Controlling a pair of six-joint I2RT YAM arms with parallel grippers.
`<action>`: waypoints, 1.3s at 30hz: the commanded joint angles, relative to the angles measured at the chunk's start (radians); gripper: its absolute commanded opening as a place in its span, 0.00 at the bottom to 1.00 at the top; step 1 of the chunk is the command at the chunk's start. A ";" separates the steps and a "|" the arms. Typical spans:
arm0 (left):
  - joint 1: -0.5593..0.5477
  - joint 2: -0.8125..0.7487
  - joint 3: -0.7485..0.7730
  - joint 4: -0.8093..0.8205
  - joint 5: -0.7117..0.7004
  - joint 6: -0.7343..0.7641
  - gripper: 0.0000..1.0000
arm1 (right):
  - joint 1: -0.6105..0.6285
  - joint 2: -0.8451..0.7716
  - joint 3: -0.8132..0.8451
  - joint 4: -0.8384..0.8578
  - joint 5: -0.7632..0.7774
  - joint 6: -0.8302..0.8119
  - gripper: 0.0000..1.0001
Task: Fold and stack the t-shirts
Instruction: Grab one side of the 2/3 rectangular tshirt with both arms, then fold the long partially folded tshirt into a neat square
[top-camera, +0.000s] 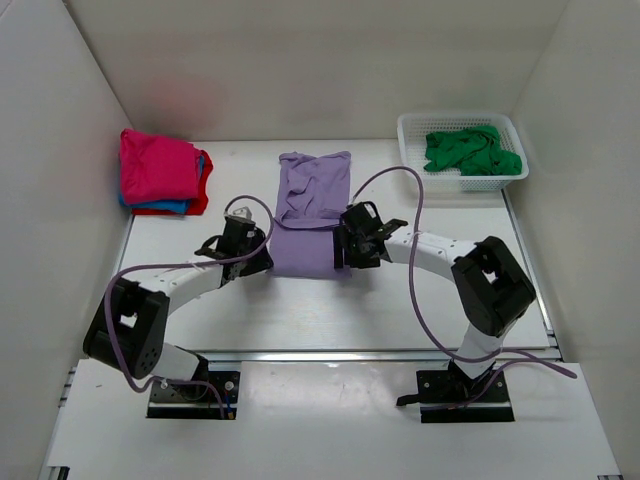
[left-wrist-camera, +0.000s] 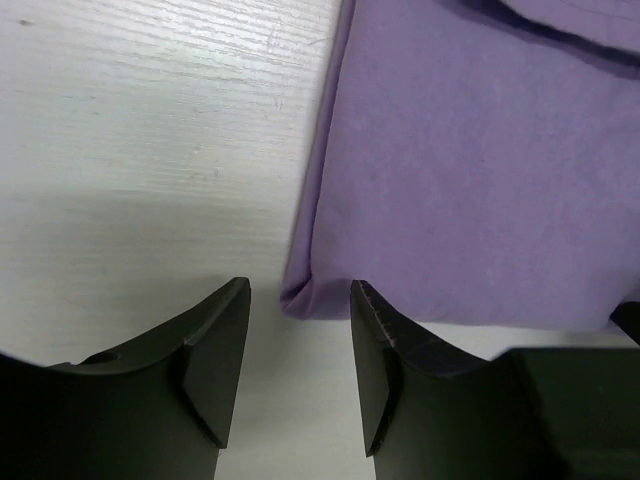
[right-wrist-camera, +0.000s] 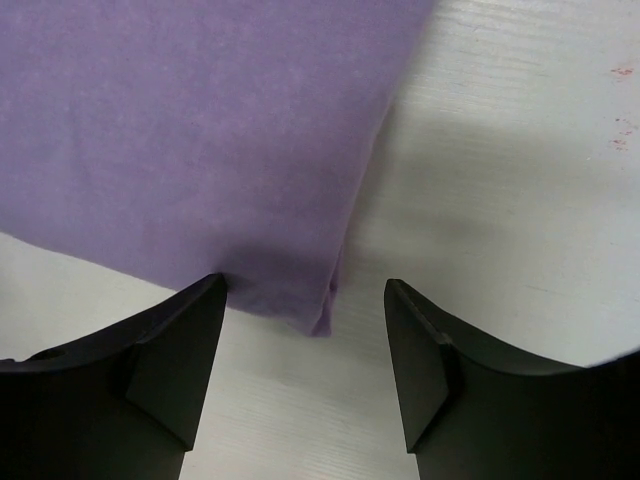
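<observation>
The white table carries 3 things: a lilac shirt mid-table toward the far edge, a pile of shirts at the far left corner and a basket at the far right corner.

Left tool and right tool point downward, jaws spread apart.

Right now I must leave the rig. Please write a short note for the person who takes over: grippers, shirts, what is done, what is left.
Grippers: the left gripper is open at the near left corner of the lilac shirt. The right gripper is open at its near right corner. Neither grips.
Lilac shirt: mid-table, folded to a narrow strip, far end wrinkled.
Done: magenta shirt, blue shirt and red shirt are stacked far left.
Left: finish folding the lilac one and stack it, then the green shirt, crumpled in the white basket far right.
</observation>
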 joint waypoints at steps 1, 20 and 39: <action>-0.015 0.040 0.017 0.055 -0.015 -0.018 0.56 | 0.004 0.020 0.001 0.038 0.035 0.036 0.62; -0.146 -0.016 0.016 -0.182 0.043 0.046 0.00 | 0.061 -0.070 -0.081 -0.101 -0.088 -0.004 0.00; -0.179 -0.680 -0.046 -0.724 0.175 -0.130 0.00 | 0.237 -0.488 -0.174 -0.427 -0.337 0.025 0.00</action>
